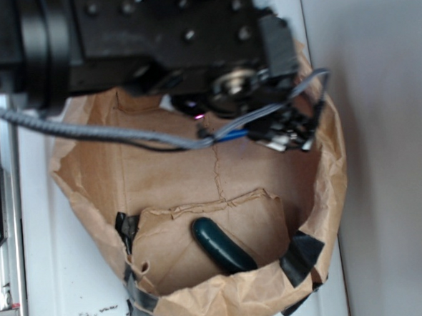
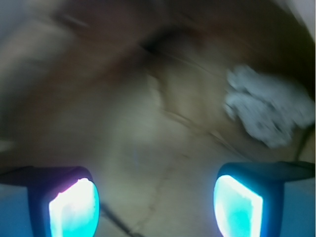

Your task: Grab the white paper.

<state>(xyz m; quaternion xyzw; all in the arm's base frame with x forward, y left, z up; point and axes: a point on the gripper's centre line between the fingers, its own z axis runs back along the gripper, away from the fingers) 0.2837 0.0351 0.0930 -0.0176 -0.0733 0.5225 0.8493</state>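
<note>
The white paper (image 2: 266, 106) is a crumpled, lumpy off-white wad in the upper right of the wrist view, lying on the brown inside of the paper bag. My gripper (image 2: 155, 197) is open. Its two glowing pads (image 2: 74, 210) stand far apart at the bottom of that view, with only bag floor between them. The wad lies ahead of the right pad and apart from it. In the exterior view the black arm (image 1: 153, 32) hangs over the bag's far end, and the white paper is hidden there.
The brown paper bag (image 1: 169, 175) lies on a white surface with its mouth open, and black tape (image 1: 299, 256) patches its near rim. A dark green oblong object (image 1: 222, 247) rests inside near the front. Grey cables (image 1: 123, 135) cross above the bag.
</note>
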